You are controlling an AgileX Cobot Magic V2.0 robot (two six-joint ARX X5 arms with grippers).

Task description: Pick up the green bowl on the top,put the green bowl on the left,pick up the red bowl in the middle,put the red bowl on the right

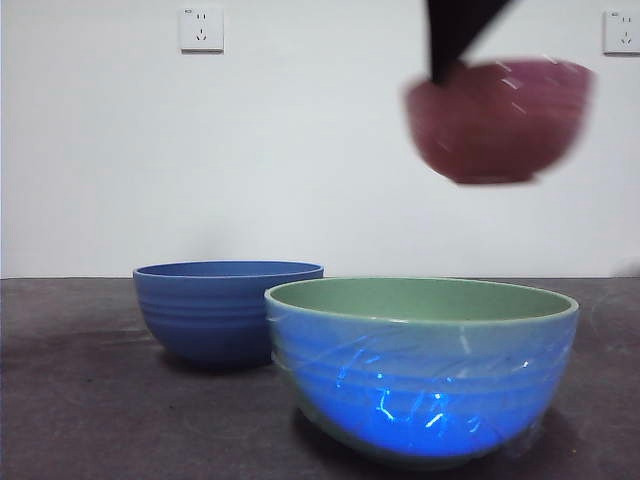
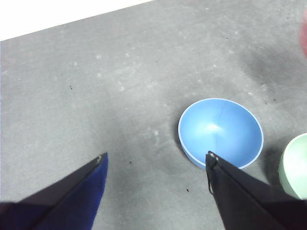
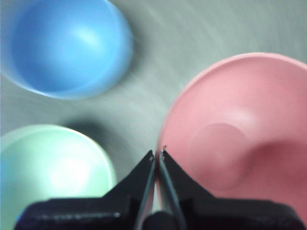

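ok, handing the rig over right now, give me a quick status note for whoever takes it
Right gripper: shut on the rim of the glossy pinkish-red ribbed bowl, holding it in the air above the table, blurred.
Left gripper: open, empty, above the table near the solid blue bowl.
Pale sage-green ribbed bowl: set down on the dark table, apart from the blue one.
Done: green bowl placed, red bowl lifted.
Left: set the red bowl down on the right and release it.
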